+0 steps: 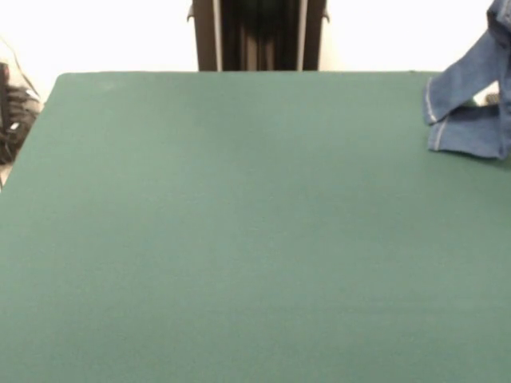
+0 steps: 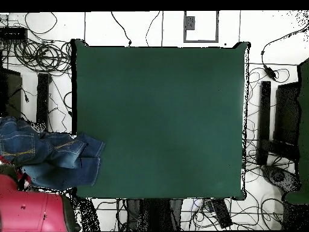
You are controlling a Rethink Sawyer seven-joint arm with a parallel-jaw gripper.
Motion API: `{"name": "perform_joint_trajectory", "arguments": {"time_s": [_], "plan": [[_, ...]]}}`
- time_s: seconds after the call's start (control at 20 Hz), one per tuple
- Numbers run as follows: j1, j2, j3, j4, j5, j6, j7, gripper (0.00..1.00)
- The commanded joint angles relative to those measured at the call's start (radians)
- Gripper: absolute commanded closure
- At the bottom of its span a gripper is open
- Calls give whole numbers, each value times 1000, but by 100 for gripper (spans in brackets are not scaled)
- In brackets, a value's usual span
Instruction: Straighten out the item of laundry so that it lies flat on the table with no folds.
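Observation:
The item of laundry, a pair of blue jeans (image 1: 471,104), hangs down from beyond the top right corner in the front view. Its leg ends rest crumpled on the far right corner of the green table (image 1: 239,223). From overhead, the jeans (image 2: 60,157) straddle the left edge of the table (image 2: 163,121). The cuffs lie on the felt, and the waist part is out past the edge. The red arm (image 2: 33,211) comes in at the bottom left and ends beneath the denim. The cloth hides the gripper itself.
Tangled cables (image 2: 36,54) and black boxes (image 2: 288,115) lie on the floor around the table. A dark column (image 1: 257,36) stands behind the far edge. More cables (image 1: 12,112) sit off the left corner.

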Motion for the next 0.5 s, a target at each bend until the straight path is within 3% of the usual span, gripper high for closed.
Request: {"name": "perform_joint_trajectory", "arguments": {"time_s": [0.05, 0.5], "plan": [[66, 38, 114, -49, 77, 5, 445, 100], [128, 106, 111, -151, 65, -21, 601, 100]]}}
